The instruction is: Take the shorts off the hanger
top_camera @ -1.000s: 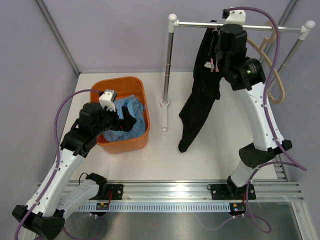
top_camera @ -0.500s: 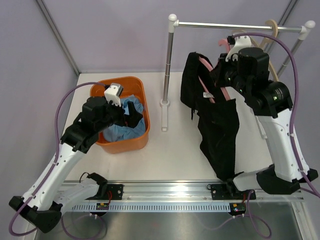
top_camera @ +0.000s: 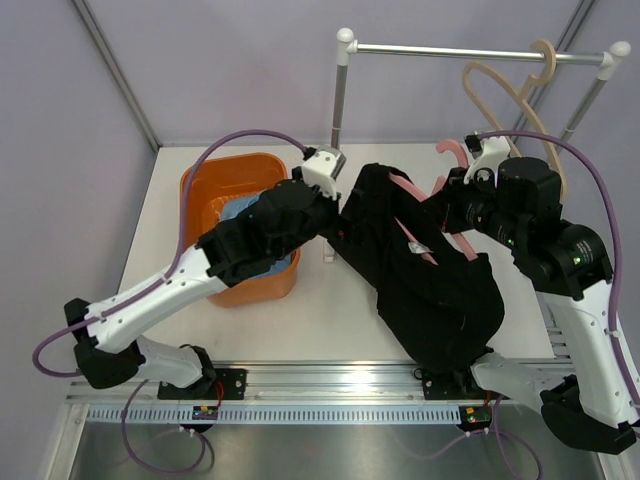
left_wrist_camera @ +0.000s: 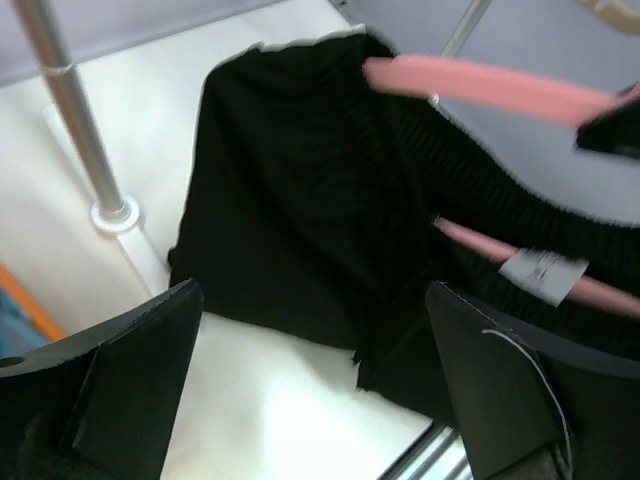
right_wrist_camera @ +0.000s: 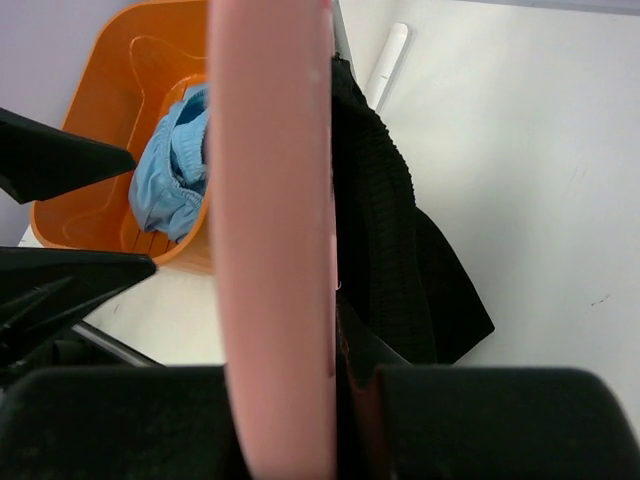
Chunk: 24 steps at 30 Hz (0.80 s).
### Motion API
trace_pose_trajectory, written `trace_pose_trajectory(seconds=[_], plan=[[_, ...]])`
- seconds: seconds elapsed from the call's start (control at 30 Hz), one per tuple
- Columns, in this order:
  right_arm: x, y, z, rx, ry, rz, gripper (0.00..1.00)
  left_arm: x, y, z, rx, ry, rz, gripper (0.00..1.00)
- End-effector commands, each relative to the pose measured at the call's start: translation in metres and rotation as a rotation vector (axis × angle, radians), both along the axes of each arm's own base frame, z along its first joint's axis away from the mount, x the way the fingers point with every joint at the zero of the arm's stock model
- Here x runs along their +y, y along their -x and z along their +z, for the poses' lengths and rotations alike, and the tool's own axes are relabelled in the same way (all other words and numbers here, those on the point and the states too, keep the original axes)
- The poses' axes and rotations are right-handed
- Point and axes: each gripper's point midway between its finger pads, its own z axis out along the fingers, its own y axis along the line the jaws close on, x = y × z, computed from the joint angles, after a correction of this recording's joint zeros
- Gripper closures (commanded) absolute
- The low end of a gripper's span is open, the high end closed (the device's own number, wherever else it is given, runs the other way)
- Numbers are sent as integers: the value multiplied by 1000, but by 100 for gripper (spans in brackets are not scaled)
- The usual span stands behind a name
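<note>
Right tool point(top_camera: 452, 196) is clamped shut on the pink hanger point(top_camera: 404, 186), which carries the black shorts point(top_camera: 435, 295) low over the counter point(top_camera: 330, 320) between the arms. Left tool point(left_wrist_camera: 312, 295) is spread fully, empty, just short of the waistband. Risk: closing here may pinch the hanger arm with the fabric, or catch only a loose fold, so a pull twists the hanger in the right tool instead of freeing the shorts. Not resolvable: how the waistband sits on the hanger (black on black), and the middle of the right wrist view, which the hanger blocks.
</note>
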Motion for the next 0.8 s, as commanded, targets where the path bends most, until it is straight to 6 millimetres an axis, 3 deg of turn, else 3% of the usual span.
trace_pose_trajectory(seconds=[0.0,0.2,0.3,0.33,0.53,0.57,0.67,0.7,0.77], plan=[[0,3,14,-50,-29,7,100,-26,-23,49,-98,129,124,1],[-14,0,9,-50,15,-63,100,-80,-38,42,-106,93,126,1],[-12,0,11,-54,7,-58,100,-88,-46,40,-112,76,148,1],[-12,0,12,-54,4,-55,100,-92,-51,29,-107,48,161,1],[-11,2,21,-70,-16,-51,100,-88,-72,11,-121,-20,247,3],[-11,3,22,-70,-19,-52,100,-88,-74,9,-115,-23,246,7],[-11,5,26,-76,-24,-51,100,-81,-84,1,-92,-30,262,37],[-12,5,27,-79,-26,-51,100,-76,-89,0,-87,-32,274,52],[-12,6,28,-80,-27,-51,100,-72,-93,-1,-88,-33,278,65]])
